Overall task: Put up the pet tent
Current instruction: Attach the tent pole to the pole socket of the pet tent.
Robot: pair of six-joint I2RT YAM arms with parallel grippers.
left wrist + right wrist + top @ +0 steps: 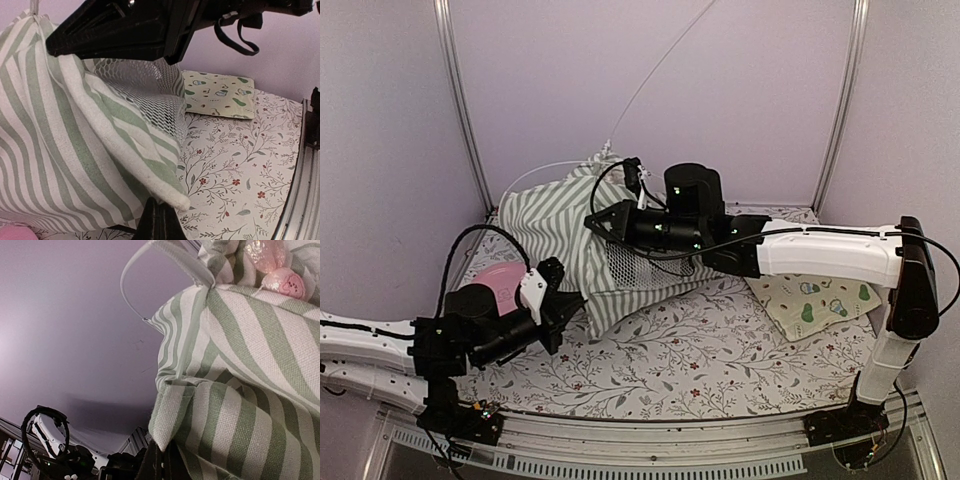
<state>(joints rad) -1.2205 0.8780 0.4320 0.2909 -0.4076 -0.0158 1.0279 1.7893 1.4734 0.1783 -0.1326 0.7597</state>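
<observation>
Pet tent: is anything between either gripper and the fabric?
Nothing visible. The left gripper looks shut on the lower hem of the pet tent, and the right gripper on a striped corner higher up.

The pet tent [565,235] lies left of the mat [817,303], a possible bowl [498,283] at its left.

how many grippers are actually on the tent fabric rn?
2. Left gripper pinches a low hem corner on the near side of the tent. Right gripper pinches a striped fold higher up, by the mesh window. Both are shut.
</observation>
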